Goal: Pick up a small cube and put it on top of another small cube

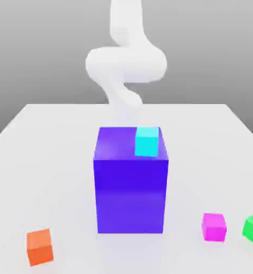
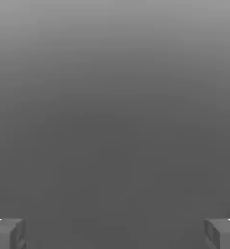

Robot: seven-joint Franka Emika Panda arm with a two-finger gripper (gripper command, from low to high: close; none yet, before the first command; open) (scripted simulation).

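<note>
Grey background (image 2: 115, 107) lies between wide-open jaws, the cyan cube (image 1: 147, 142) outside them, atop the blue block (image 1: 131, 195).

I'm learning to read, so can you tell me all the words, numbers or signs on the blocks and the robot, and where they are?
There are none to read: no words, numbers or signs show on the blocks or the robot arm.
</note>
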